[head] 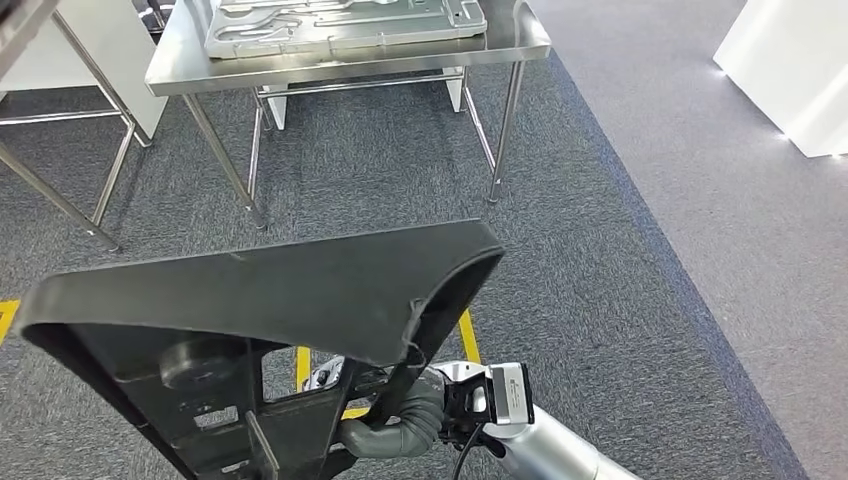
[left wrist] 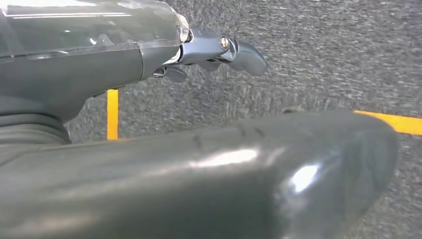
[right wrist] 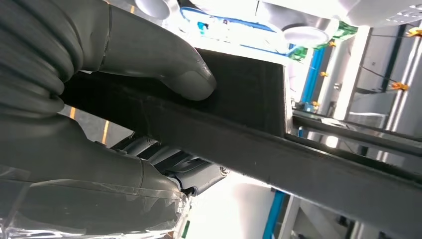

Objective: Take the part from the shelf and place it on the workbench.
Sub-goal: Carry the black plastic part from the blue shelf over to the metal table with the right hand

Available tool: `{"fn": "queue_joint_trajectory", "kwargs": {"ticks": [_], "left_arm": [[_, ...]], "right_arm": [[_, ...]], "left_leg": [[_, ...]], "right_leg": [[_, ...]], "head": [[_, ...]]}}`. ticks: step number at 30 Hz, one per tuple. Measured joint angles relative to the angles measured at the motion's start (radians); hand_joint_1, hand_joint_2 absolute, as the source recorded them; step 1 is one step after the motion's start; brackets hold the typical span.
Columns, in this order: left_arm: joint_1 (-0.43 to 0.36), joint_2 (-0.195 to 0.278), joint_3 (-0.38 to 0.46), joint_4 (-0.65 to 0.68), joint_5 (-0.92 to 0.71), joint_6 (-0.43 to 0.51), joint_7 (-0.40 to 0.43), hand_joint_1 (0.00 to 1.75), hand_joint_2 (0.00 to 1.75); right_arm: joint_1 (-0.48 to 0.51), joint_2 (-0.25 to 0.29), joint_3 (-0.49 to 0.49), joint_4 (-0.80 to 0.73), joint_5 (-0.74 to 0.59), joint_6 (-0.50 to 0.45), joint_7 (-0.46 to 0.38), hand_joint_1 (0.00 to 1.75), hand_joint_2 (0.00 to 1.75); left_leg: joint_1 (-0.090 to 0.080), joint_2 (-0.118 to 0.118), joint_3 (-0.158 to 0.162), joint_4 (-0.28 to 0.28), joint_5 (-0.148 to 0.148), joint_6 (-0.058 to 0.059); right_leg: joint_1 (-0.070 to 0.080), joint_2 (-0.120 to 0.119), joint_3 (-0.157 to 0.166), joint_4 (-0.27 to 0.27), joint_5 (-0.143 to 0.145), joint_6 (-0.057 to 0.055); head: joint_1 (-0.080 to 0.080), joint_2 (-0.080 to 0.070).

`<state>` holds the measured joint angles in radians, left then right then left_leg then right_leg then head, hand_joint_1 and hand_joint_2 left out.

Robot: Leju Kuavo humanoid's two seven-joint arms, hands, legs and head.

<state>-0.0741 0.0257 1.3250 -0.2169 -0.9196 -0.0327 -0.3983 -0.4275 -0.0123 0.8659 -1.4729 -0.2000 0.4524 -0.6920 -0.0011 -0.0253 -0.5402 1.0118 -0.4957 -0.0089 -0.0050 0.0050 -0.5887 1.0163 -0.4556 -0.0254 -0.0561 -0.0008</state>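
Part: large black moulded plastic panel [head: 270, 300], off the shelf, carried above grey carpet
Right hand [head: 400, 425]: clamped on the panel's edge
Left hand [left wrist: 74, 55]: grip cannot be told
Remaining: placement on stainless-steel workbench [head: 190, 70] ahead

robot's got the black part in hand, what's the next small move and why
Probably step forward toward the steel workbench, keeping the black part level. The right hand grips its edge, thumb pressed on top, but carpet separates the part from the bench.
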Motion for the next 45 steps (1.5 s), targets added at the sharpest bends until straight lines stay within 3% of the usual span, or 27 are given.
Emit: {"fn": "queue_joint_trajectory", "kwargs": {"ticks": [2,4,5,6,7,9,10,11,14,15,17,19,21,22,23,25,27,29,31,33,35,36,37,38,40,42,45], "left_arm": [[-0.001,0.002,0.000,0.000,0.000,-0.001,-0.001,0.00,0.00],[0.000,0.004,0.000,0.000,0.000,-0.003,-0.001,0.00,0.00],[0.002,0.004,0.000,0.000,0.000,-0.003,-0.001,0.00,0.00],[0.004,0.004,0.000,0.000,0.000,-0.004,-0.002,0.00,0.00],[0.006,0.004,0.000,0.000,0.000,-0.005,-0.002,0.00,0.00],[0.007,0.005,0.000,0.000,-0.001,-0.006,-0.002,0.00,0.00],[0.006,0.005,0.000,0.000,-0.001,-0.006,-0.002,0.00,0.00],[0.006,0.005,0.000,0.000,-0.001,-0.006,-0.003,0.00,0.00],[0.005,0.005,0.000,0.000,-0.001,-0.006,-0.004,0.00,0.00],[0.005,0.005,0.000,0.000,-0.001,-0.007,-0.004,0.00,0.00],[0.004,0.006,0.000,0.000,-0.002,-0.008,-0.005,0.00,0.00],[0.003,0.006,0.000,0.000,-0.003,-0.010,-0.006,0.00,0.00],[0.004,0.006,0.000,0.000,-0.003,-0.012,-0.006,0.00,0.00],[0.005,0.005,0.000,0.000,-0.003,-0.012,-0.006,0.00,0.00],[0.005,0.005,0.000,0.000,-0.004,-0.012,-0.006,0.00,0.00],[0.004,0.004,0.000,0.000,-0.005,-0.012,-0.006,0.00,0.00],[0.002,0.004,0.000,0.000,-0.006,-0.012,-0.006,0.00,0.00],[0.001,0.005,0.000,0.000,-0.006,-0.012,-0.007,0.00,0.00],[-0.001,0.006,0.000,0.000,-0.008,-0.013,-0.008,0.00,0.00],[-0.003,0.006,0.000,0.000,-0.009,-0.013,-0.009,0.00,0.00],[-0.001,0.006,0.000,0.000,-0.009,-0.013,-0.011,0.00,0.00],[0.001,0.007,0.000,0.000,-0.010,-0.013,-0.012,0.00,0.00],[0.002,0.007,0.000,0.000,-0.010,-0.013,-0.012,0.00,0.00],[0.003,0.007,0.000,0.000,-0.010,-0.013,-0.012,0.00,0.00],[0.004,0.007,0.000,0.000,-0.010,-0.014,-0.013,0.00,0.00],[0.005,0.007,0.000,0.000,-0.010,-0.014,-0.013,0.00,0.00],[0.004,0.008,0.000,0.000,-0.011,-0.014,-0.015,0.00,0.00]], "right_arm": [[-0.001,0.001,-0.002,-0.004,-0.003,0.000,0.000,1.61,1.75],[0.000,0.001,-0.003,-0.004,-0.005,0.000,0.001,1.61,1.75],[0.002,0.001,-0.003,-0.004,-0.006,0.000,0.001,1.61,1.75],[0.004,0.001,-0.003,-0.004,-0.006,0.000,0.002,1.61,1.75],[0.005,0.001,-0.003,-0.004,-0.006,0.000,0.002,1.61,1.75],[0.005,0.001,-0.003,-0.004,-0.007,0.000,0.002,1.61,1.75],[0.005,0.001,-0.003,-0.004,-0.007,0.000,0.002,1.61,1.75],[0.004,0.001,-0.003,-0.004,-0.007,0.000,0.002,1.61,1.75],[0.004,0.001,-0.003,-0.009,-0.007,0.000,0.002,1.61,1.75],[0.003,0.001,-0.003,-0.011,-0.008,-0.001,0.002,1.61,1.75],[0.002,0.002,-0.004,-0.015,-0.009,-0.001,0.003,1.61,1.75],[0.005,0.000,-0.004,-0.015,-0.010,-0.002,0.004,1.61,1.75],[0.011,-0.001,-0.004,-0.016,-0.010,-0.004,0.007,1.61,1.75],[0.012,-0.001,-0.004,-0.017,-0.010,-0.004,0.008,1.61,1.75],[0.013,-0.001,-0.004,-0.018,-0.010,-0.005,0.008,1.61,1.75],[0.015,-0.002,-0.004,-0.019,-0.010,-0.005,0.009,1.61,1.75],[0.018,-0.002,-0.005,-0.021,-0.009,-0.005,0.010,1.61,1.75],[0.019,-0.002,-0.006,-0.025,-0.009,-0.005,0.010,1.61,1.75],[0.018,0.000,-0.007,-0.029,-0.009,-0.005,0.010,1.61,1.75],[0.018,0.001,-0.007,-0.031,-0.009,-0.005,0.011,1.61,1.75],[0.021,0.001,-0.007,-0.031,-0.008,-0.005,0.014,1.61,1.75],[0.023,0.001,-0.007,-0.031,-0.008,-0.004,0.016,1.61,1.75],[0.024,0.001,-0.007,-0.031,-0.008,-0.004,0.018,1.61,1.75],[0.025,0.001,-0.007,-0.031,-0.007,-0.004,0.019,1.61,1.75],[0.026,0.001,-0.007,-0.031,-0.007,-0.003,0.020,1.61,1.75],[0.026,0.001,-0.007,-0.032,-0.007,-0.003,0.020,1.61,1.75],[0.026,0.001,-0.008,-0.035,-0.007,-0.003,0.020,1.61,1.75]], "left_leg": [[0.004,0.008,-0.038,0.083,-0.033,-0.012],[0.011,0.014,-0.126,0.223,-0.074,-0.023],[0.014,0.016,-0.166,0.271,-0.077,-0.027],[0.017,0.018,-0.190,0.284,-0.059,-0.030],[0.019,0.019,-0.192,0.255,-0.019,-0.031],[0.021,0.024,-0.153,0.120,0.079,-0.029],[0.017,0.027,-0.128,0.061,0.105,-0.024],[0.013,0.030,-0.112,0.026,0.112,-0.016],[0.007,0.027,-0.090,0.004,0.085,0.013],[0.008,0.025,-0.077,-0.002,0.078,0.020],[0.010,0.020,-0.048,-0.012,0.064,0.034],[0.008,0.017,-0.026,-0.014,0.046,0.042],[0.005,0.012,-0.005,-0.014,0.027,0.044],[0.003,0.010,0.009,-0.014,0.016,0.043],[0.002,0.008,0.024,-0.014,0.005,0.042],[-0.002,0.006,0.051,-0.012,-0.019,0.038],[-0.004,0.004,0.067,-0.013,-0.038,0.028],[-0.005,0.002,0.076,-0.005,-0.039,0.015],[-0.004,0.007,0.059,0.049,-0.028,0.005],[0.002,0.013,-0.004,0.155,-0.047,-0.007],[0.009,0.016,-0.085,0.252,-0.105,-0.019],[0.012,0.017,-0.113,0.269,-0.127,-0.023],[0.015,0.018,-0.127,0.256,-0.129,-0.025],[0.018,0.019,-0.126,0.214,-0.105,-0.026],[0.020,0.023,-0.102,0.092,-0.002,-0.023],[0.014,0.030,-0.084,0.021,0.063,-0.011],[0.009,0.027,-0.064,0.005,0.064,0.016]], "right_leg": [[-0.006,-0.005,0.023,-0.009,-0.008,-0.006],[-0.006,-0.009,0.041,-0.010,-0.024,-0.009],[-0.007,-0.009,0.051,-0.010,-0.033,-0.008],[-0.007,-0.010,0.062,-0.010,-0.043,-0.006],[-0.008,-0.010,0.076,-0.010,-0.054,-0.004],[-0.010,-0.010,0.106,-0.012,-0.078,0.004],[-0.010,-0.010,0.117,-0.014,-0.088,0.010],[-0.009,-0.011,0.125,-0.018,-0.096,0.016],[-0.008,-0.012,0.136,-0.010,-0.095,0.037],[-0.009,-0.011,0.129,0.017,-0.086,0.044],[-0.010,-0.009,0.069,0.121,-0.086,0.052],[-0.009,-0.007,-0.026,0.237,-0.131,0.053],[-0.008,-0.007,-0.096,0.280,-0.174,0.051],[-0.008,-0.007,-0.109,0.261,-0.168,0.049],[-0.006,-0.007,-0.108,0.214,-0.135,0.045],[0.002,-0.005,-0.089,0.094,-0.022,0.030],[0.008,-0.002,-0.075,0.028,0.045,0.017],[0.007,0.001,-0.061,0.016,0.041,0.009],[0.003,0.001,-0.035,0.006,0.032,-0.002],[0.001,-0.001,-0.011,0.000,0.017,-0.010],[0.000,-0.001,0.008,-0.001,-0.002,-0.011],[0.000,0.000,0.019,0.000,-0.012,-0.010],[-0.001,0.000,0.032,0.000,-0.023,-0.008],[-0.002,0.001,0.047,0.000,-0.034,-0.005],[-0.004,0.000,0.077,-0.001,-0.056,0.003],[-0.004,0.000,0.096,-0.005,-0.072,0.015],[-0.003,0.000,0.106,0.011,-0.071,0.036]], "head": [[-0.002,0.000],[-0.004,0.000],[-0.004,0.000],[-0.004,0.000],[-0.004,0.000],[-0.004,0.000],[-0.004,0.000],[-0.004,0.000],[-0.004,0.000],[-0.003,0.000],[-0.001,0.000],[0.001,0.000],[0.001,0.000],[0.001,0.000],[0.001,0.000],[0.001,0.000],[0.002,0.000],[0.003,0.000],[0.003,0.000],[0.002,0.000],[0.002,0.000],[0.002,0.000],[0.002,0.000],[0.002,0.000],[0.002,0.000],[0.002,0.000],[0.003,0.000]]}}
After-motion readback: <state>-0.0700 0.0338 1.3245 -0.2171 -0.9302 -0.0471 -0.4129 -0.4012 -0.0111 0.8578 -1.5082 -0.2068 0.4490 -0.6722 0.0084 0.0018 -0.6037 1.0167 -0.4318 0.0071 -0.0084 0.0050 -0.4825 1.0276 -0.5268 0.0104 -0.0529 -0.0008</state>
